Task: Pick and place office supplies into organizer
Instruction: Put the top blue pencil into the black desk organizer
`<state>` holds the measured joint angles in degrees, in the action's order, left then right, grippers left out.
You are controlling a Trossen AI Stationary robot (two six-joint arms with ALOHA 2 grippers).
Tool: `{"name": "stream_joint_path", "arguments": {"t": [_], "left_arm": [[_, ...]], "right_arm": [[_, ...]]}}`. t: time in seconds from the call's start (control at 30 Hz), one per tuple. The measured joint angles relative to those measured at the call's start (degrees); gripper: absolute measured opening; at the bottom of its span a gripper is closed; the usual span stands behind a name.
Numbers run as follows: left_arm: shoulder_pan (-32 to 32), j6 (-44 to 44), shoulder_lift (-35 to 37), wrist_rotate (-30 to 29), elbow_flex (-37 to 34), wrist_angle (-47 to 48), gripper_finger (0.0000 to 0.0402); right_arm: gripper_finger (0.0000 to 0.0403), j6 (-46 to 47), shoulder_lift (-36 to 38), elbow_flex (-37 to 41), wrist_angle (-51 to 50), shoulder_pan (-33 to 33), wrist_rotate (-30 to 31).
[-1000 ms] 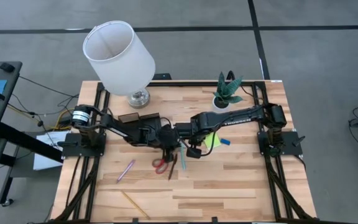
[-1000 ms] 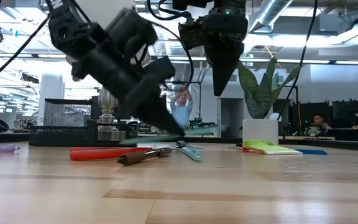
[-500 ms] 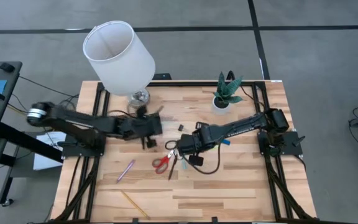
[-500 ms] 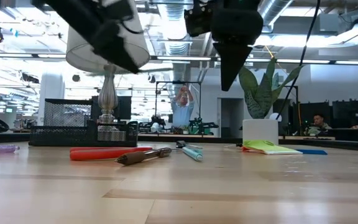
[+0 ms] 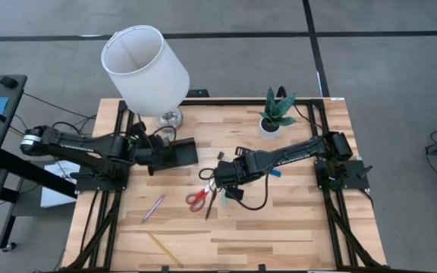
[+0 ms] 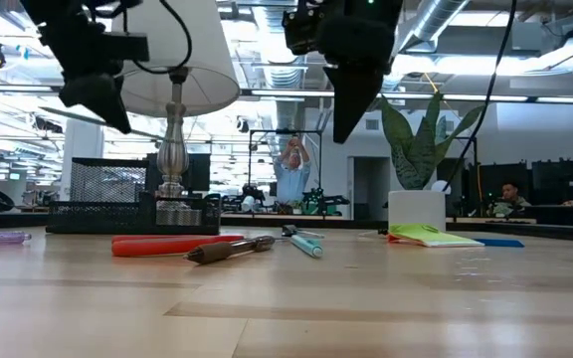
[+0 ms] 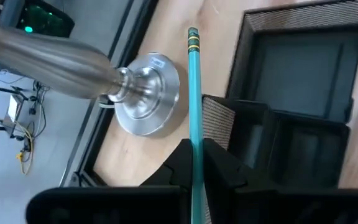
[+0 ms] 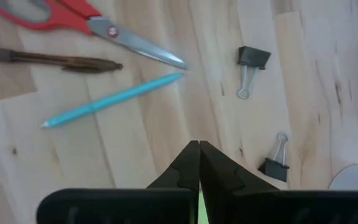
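Note:
My left gripper (image 5: 152,144) hangs above the left end of the black mesh organizer (image 5: 176,152), beside the lamp's silver base (image 7: 145,93), and is shut on a teal pencil (image 7: 195,106). My right gripper (image 8: 199,155) is shut on nothing and hovers over the middle of the table (image 5: 222,173). Below it lie the red-handled scissors (image 8: 86,18), a dark brown pen (image 8: 48,59), a light blue pen (image 8: 110,99) and two black binder clips (image 8: 250,62). A pink pen (image 5: 155,207) and a yellow pencil (image 5: 164,249) lie nearer the front edge. My left gripper pinches the teal pencil's shaft (image 7: 197,146) between its two fingers. The pencil runs along the fingers and sticks out past their tips, its banded end (image 7: 192,37) foremost. It is lifted clear, over the organizer's end and the lamp base.
The white-shaded lamp (image 5: 144,68) stands at the far left, close behind the organizer. A potted plant (image 5: 278,114) stands at the far right. A blue eraser (image 5: 276,173) lies beside my right arm. Bare wood lies toward the near edge.
My left gripper has risen from the pens at the table's middle with the teal pencil and swung left and toward the far edge, to the organizer's left end. My right gripper has shifted a little left, over the scissors and pens.

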<state>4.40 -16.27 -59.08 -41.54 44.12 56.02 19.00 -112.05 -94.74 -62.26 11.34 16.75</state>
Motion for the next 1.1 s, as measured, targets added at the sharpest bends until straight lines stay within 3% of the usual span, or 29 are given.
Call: {"name": "stream_joint_path", "arguments": {"t": [0.2, 0.37, 0.57, 1.1], "left_arm": [[-0.02, 0.62, -3.22, -1.25, 2.08, 4.75, 0.0004], [-0.02, 2.18, -7.72, -3.34, 6.78, 18.87, 0.0004], [0.05, 6.63, -14.16, 2.35, 12.87, 33.58, 0.0004], [0.00, 20.69, -25.93, 5.38, 16.90, 33.94, 0.0004]], "right_arm": [[0.0001, -0.13, 0.00, 0.00, 0.45, -1.63, -0.08], [0.0001, -2.43, 0.00, 0.00, 1.16, -2.32, -0.12], [0.0001, -3.02, 0.00, 0.02, 2.12, -2.47, -0.15], [0.0001, -5.19, 0.00, 0.02, 2.79, -2.43, -0.13]]}}
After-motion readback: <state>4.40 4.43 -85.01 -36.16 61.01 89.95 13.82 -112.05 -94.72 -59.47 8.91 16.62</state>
